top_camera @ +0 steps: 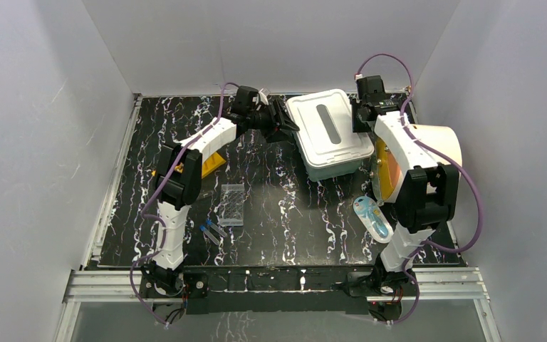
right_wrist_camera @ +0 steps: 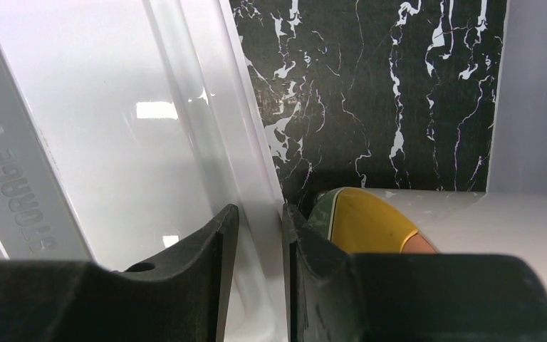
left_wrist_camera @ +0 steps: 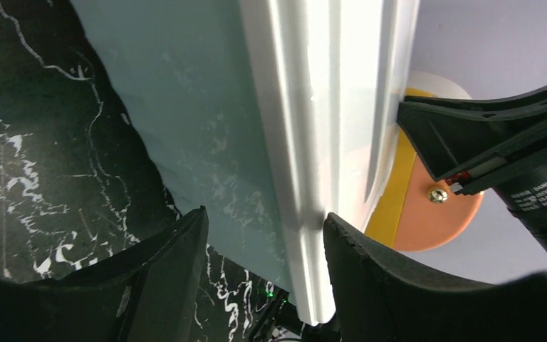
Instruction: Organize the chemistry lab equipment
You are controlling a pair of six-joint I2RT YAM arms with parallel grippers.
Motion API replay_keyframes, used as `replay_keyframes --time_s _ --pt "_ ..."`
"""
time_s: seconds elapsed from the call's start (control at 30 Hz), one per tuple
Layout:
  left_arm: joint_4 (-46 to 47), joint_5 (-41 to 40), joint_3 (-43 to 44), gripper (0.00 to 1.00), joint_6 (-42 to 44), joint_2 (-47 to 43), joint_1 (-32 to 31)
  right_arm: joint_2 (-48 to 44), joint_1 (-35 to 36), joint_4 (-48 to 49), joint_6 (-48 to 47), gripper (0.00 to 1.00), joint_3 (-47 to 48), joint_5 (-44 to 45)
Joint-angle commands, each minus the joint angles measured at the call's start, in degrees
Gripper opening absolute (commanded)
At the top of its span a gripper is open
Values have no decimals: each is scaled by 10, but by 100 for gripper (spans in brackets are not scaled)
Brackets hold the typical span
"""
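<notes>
Looking down from above: the white storage box (top_camera: pixel 335 169) sits at twelve o'clock on the table (top_camera: pixel 292 214), with its lid (top_camera: pixel 327 128) on. The left gripper (top_camera: pixel 283 125) meets it at nine o'clock and the right gripper (top_camera: pixel 358 117) at three. Taking opposite sides would, I judge, let the lid come up evenly so the equipment can go inside. That equipment lies loose: the yellow-orange rack (top_camera: pixel 216 161) is at nine o'clock, half under the left arm. The clear well plate (top_camera: pixel 233 204) and the blue-capped tubes (top_camera: pixel 212 231) lie toward seven.

Left wrist: the jaws stand fairly wide astride the lid's rim and the pale box wall. One finger (left_wrist_camera: pixel 370 285) sits against the rim; whether the pair presses I cannot tell.

Right wrist: the jaws are narrow and pinch the lid's thin rim between them. I take that lip to be the only purchase on this side. A white-and-yellow round object (right_wrist_camera: pixel 370 221) lies just beside, at four o'clock.
</notes>
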Motion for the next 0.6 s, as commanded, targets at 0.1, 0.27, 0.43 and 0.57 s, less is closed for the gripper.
replay_keyframes --time_s 0.1,0.27,0.43,0.57 --pt "-58 -8 7 56 42 8 -2 -12 -1 -4 -8 38 -12 -53" --pt "-76 -25 13 53 55 11 -1 3 -1 -5 -10 38 -6 -94" --pt "-105 -64 20 45 68 11 0 15 0 4 -10 38 6 -160" --pt "-116 -114 25 41 93 -6 0 23 2 9 -8 37 20 -201"
